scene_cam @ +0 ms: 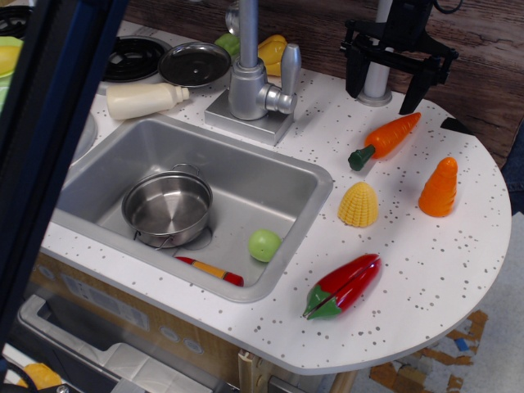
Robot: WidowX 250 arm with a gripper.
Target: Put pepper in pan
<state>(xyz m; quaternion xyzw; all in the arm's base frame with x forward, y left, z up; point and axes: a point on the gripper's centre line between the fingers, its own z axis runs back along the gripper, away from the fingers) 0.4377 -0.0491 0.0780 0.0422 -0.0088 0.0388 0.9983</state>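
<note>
Nothing is done yet: pepper (344,286) is left on bench (426,270), pan (168,208) sits empty in sink (270,176), gripper (385,82) is held open, w/ nothing gripped.

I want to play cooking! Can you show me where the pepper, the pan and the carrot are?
pepper (348,282), main camera view, on its red body
pan (167,209), main camera view, on its shiny inside bottom
carrot (391,135), main camera view, on its orange middle

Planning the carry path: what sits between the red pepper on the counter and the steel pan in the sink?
In the only view, the pepper and the pan are separated by the sink rim and a green ball on the sink floor; a red-and-yellow stick lies just below that line.
</note>
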